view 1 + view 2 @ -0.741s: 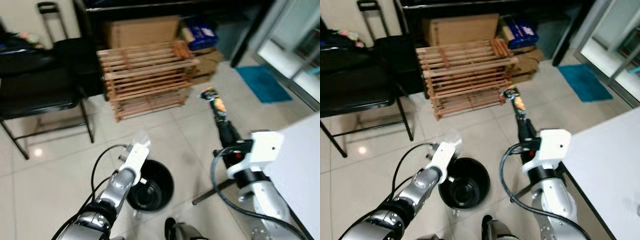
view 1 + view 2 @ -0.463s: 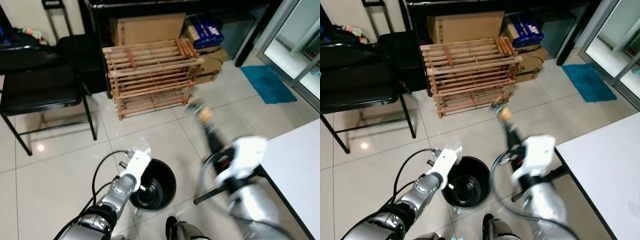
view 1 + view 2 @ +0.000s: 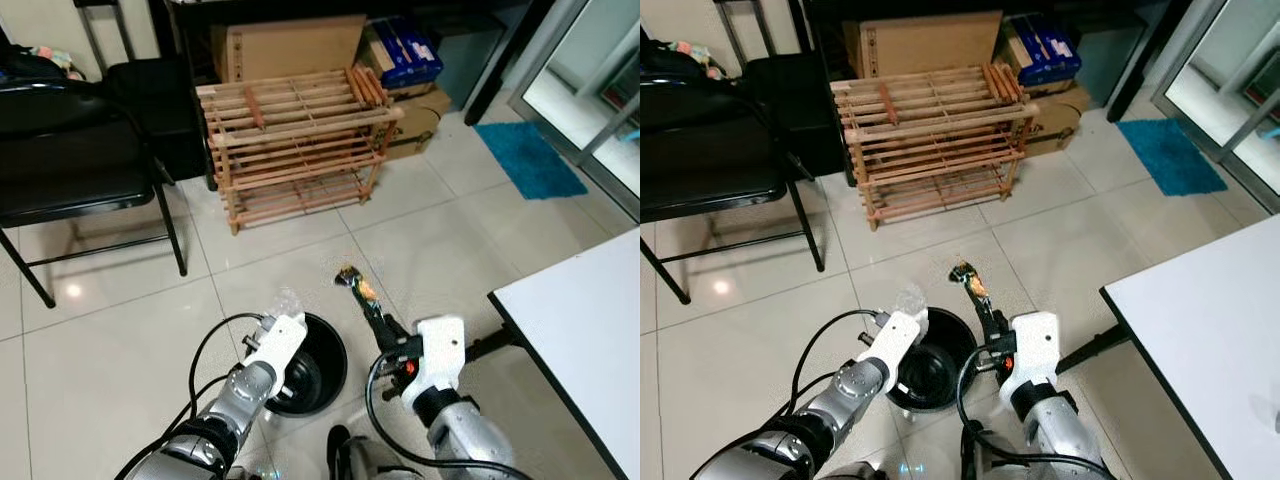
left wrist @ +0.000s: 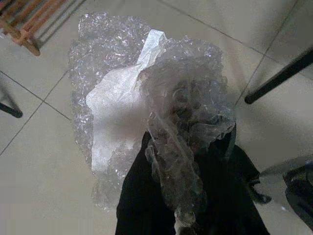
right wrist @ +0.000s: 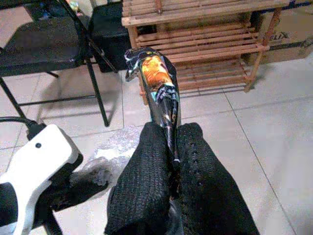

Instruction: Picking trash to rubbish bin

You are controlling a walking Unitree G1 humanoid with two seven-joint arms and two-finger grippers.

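Since the earlier frames our right gripper (image 3: pixel 978 290) has come in from the right to lower centre, now just right of the black rubbish bin (image 3: pixel 940 375), near its rim. It is clamped on a shiny printed wrapper (image 5: pixel 159 88) that sticks up past the fingertips. Our left gripper (image 3: pixel 283 312) sits at the bin's left rim, lower centre-left of frame, gripping a crumpled wad of bubble wrap (image 4: pixel 146 107). The bin stands on the tiled floor (image 3: pixel 120 330). A wooden shoe rack (image 3: pixel 295 140) is at upper centre, a black chair (image 3: pixel 70 180) upper left, a white desk (image 3: pixel 1210 340) lower right.
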